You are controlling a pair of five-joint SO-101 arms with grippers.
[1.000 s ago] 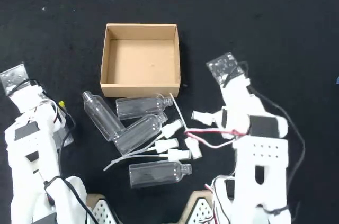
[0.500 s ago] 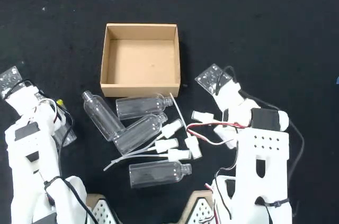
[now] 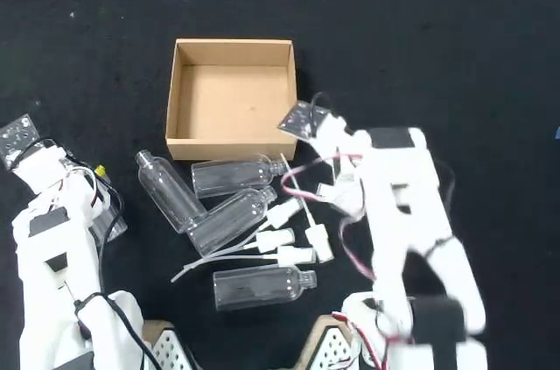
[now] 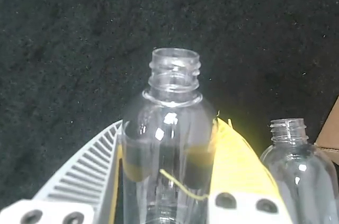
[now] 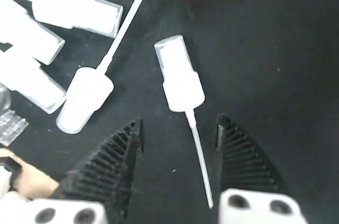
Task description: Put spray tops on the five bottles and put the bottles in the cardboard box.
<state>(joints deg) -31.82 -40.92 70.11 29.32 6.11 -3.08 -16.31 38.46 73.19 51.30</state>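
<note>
Room first: bare black cloth (image 3: 472,64) spreads wide on the outer side of my right claw (image 5: 179,124). On its inner side loose spray tops (image 5: 74,9) crowd close, and the cardboard box (image 3: 232,150) corner is near its wrist. The right claw's fingers are partly open and touch nothing. One spray top (image 5: 180,83) lies just ahead, its tube running back into the gap. My left claw (image 4: 170,152) is clamped on a bottle (image 4: 172,123), open neck past the fingertips. Four other bottles (image 3: 232,176) lie between the claws.
</note>
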